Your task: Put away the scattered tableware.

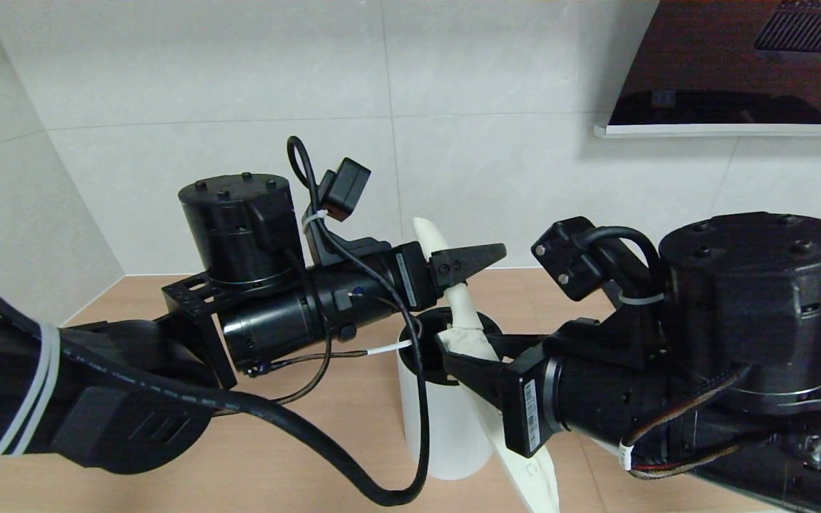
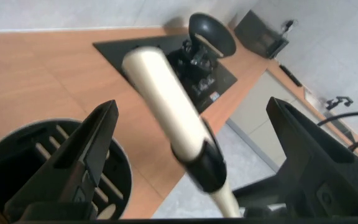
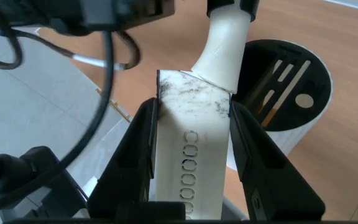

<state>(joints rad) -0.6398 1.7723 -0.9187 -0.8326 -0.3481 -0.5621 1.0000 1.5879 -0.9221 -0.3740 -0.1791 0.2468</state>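
The cream spatula (image 1: 462,299) is held steeply tilted at the centre of the head frame, just over the white utensil holder (image 1: 446,434) on the wooden counter (image 1: 296,456). Its slotted blade is clamped by the right gripper (image 3: 194,162). The left gripper (image 2: 191,124) is spread wide, with the handle between its jaws. A handover seems intended: the handle should be centred and squeezed firmly before the blade is released.
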